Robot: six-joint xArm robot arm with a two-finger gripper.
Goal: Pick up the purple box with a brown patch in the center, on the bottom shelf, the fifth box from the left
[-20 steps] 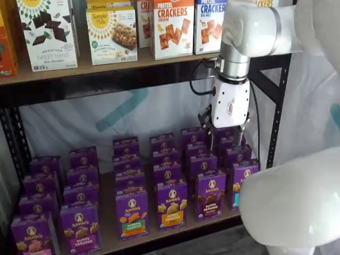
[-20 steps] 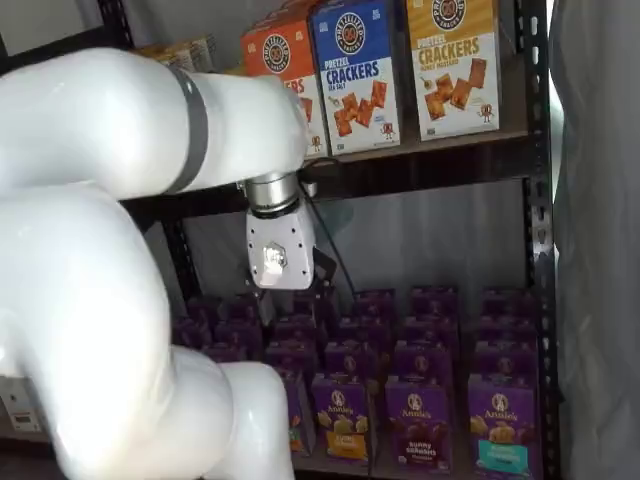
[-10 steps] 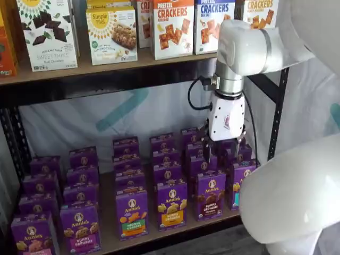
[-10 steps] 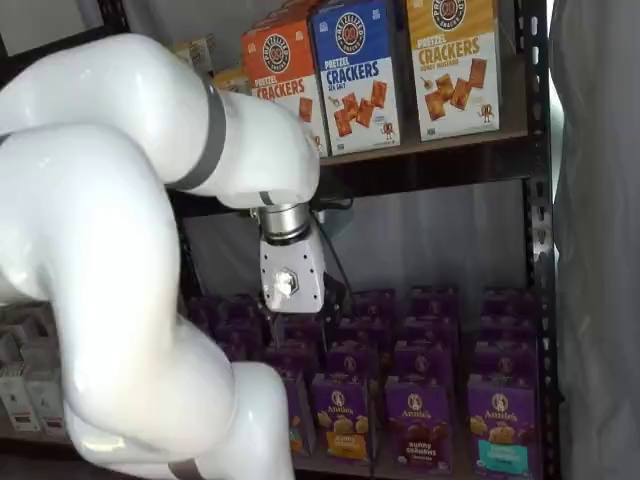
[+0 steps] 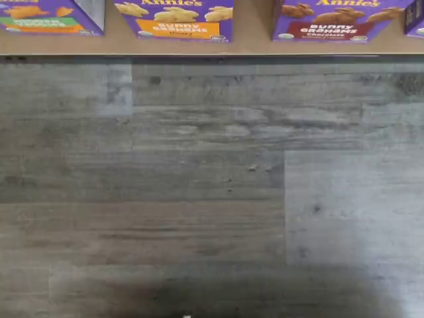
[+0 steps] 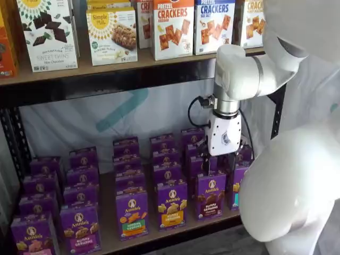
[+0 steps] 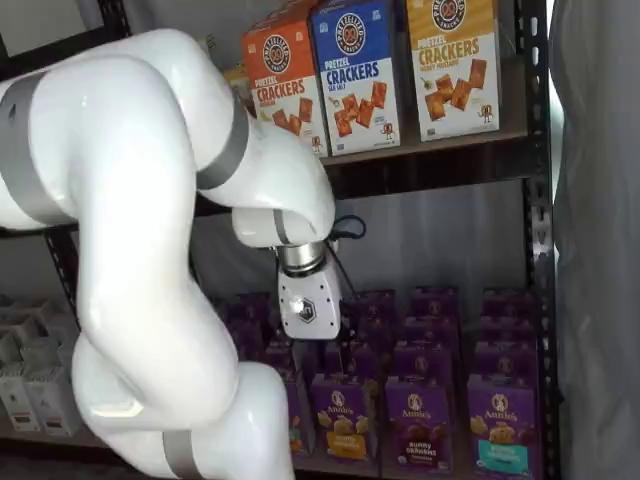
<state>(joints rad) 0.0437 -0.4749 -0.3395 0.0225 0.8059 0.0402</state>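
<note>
One target carton is identified: the purple box [image 6: 211, 195] stands upright in the front row of the bottom shelf [image 6: 109, 229], lower centre-right of a shelf view, brown cookies printed at its middle. A yellow-banded carton [image 6: 171, 204] stands just beside it. The gripper [image 6: 218, 162] hangs above that column, in front of the boxes behind; its black fingers are seen against dark cartons, and they stand wide apart. Judgement: the box is light, thin cardboard, stiff at the edges but crushable on its broad faces. Best hold appears to be across the narrow sides near the top, with moderate pressure.
</note>
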